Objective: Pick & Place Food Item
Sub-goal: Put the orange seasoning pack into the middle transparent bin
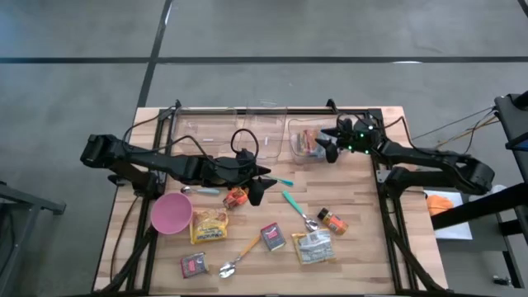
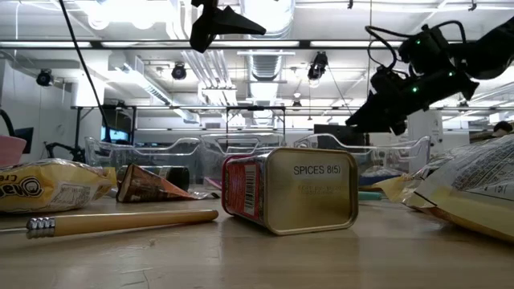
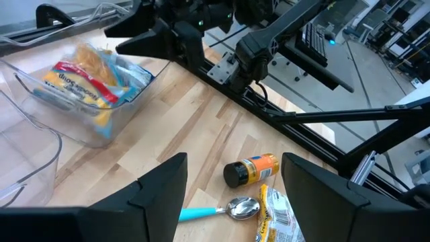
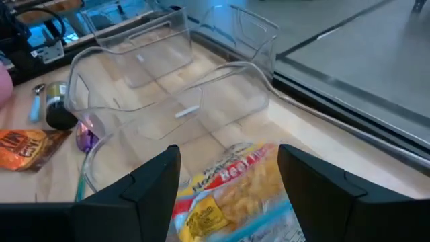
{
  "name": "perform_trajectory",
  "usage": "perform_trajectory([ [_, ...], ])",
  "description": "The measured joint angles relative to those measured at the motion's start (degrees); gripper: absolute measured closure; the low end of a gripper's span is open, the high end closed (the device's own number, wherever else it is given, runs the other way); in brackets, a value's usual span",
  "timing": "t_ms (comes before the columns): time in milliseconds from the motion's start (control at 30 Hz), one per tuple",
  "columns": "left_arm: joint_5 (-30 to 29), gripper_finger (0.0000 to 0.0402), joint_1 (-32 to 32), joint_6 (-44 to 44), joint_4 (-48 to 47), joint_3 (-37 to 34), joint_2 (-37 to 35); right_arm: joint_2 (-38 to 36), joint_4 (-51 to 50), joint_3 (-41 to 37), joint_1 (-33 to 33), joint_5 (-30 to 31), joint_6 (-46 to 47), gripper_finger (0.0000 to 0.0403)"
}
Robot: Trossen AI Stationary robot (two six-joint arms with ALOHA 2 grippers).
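While the right gripper (image 1: 327, 147) hangs released over the yellow snack bag (image 4: 228, 195) lying in the clear plastic bin (image 1: 295, 142) at the bench's far right, the drop looks done, so the released left gripper (image 1: 257, 191) should pick another food.

- Your right wrist view cuts the snack bag (image 4: 235, 195) off at the frame edge; its label is only partly readable.
- In the low view the spice tin (image 2: 291, 189) hides the table behind it.
- High view: labels on the small packets (image 1: 273, 236) are too small for you to read.
- The pink bowl (image 2: 11, 149) is clipped at the low view's edge.
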Motion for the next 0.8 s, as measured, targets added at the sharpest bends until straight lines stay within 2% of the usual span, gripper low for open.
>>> perform_trajectory([
  [167, 0.0, 0.0154, 0.0, 0.0, 0.0, 0.0, 0.0, -1.6, -6.0, 2.7, 0.0, 0.0, -1.6, 0.0156],
  [500, 0.0, 0.0154, 0.2, 0.0, -0.2, 0.0, 0.0, -2.5, -8.6, 7.0, 0.0, -0.2, -0.6, 0.0156],
  [800, 1.7, 0.0154, 0.3, -0.2, -3.7, 0.0, 0.0, -7.0, -20.4, 12.6, 0.0, -1.7, -2.4, 0.0156],
])
